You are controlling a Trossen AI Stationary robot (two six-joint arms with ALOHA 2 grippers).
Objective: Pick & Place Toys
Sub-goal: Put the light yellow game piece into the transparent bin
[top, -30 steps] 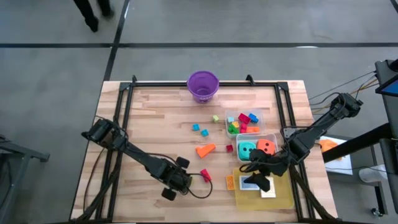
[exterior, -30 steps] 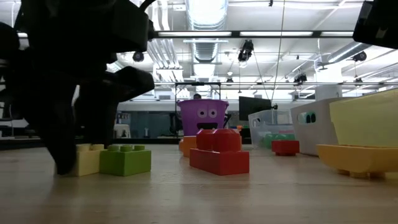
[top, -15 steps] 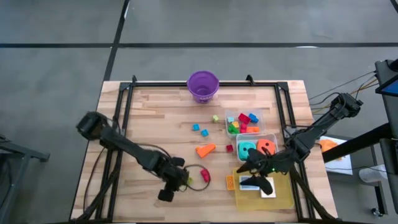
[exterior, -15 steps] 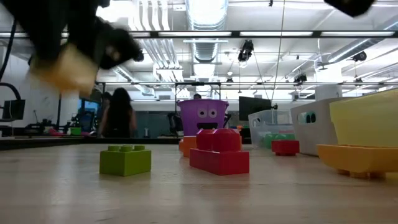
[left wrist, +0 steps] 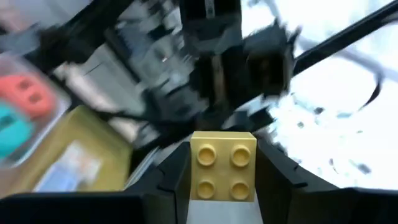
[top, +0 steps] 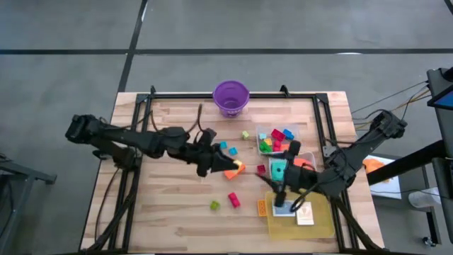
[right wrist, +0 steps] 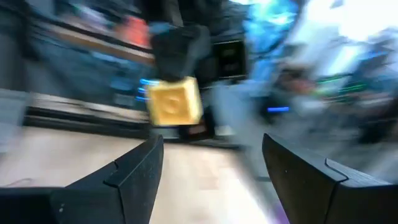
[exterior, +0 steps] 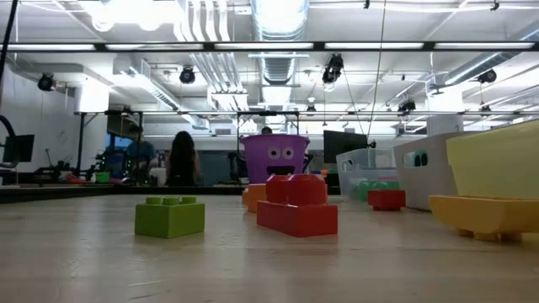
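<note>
My left gripper (top: 219, 164) hangs over the middle of the table beside the orange wedge (top: 231, 171), shut on a yellow four-stud brick (left wrist: 222, 167). The right wrist view shows that brick (right wrist: 175, 102) from across the table. My right gripper (top: 279, 185) hovers open over the tub with the orange and teal dice (top: 291, 168), with nothing between its fingers (right wrist: 134, 165). A green brick (top: 214, 205) and a red brick (top: 233, 200) rest flat on the table near its front edge. Neither gripper shows in the low view. My left gripper pinches the yellow brick between its two fingers, one on each of two opposite side faces (left wrist: 194, 168). The fingers lie about level and point toward the table's right side. The brick is lifted clear of the table, its studded face turned toward the wrist camera.
A purple bucket (top: 231, 97) stands at the far edge. A clear tub of small blocks (top: 277, 139) sits right of centre. A yellow tray (top: 322, 219) with cards lies at the front right. Two blue blocks (top: 227, 147) and a small red piece (top: 261, 168) lie loose mid-table.
My left gripper has lifted the yellow brick off the table near the front edge, leaving the green brick there. It has carried it up and toward the far right, tipping to level and rolling. My right gripper has risen above the tray and rolled too.
</note>
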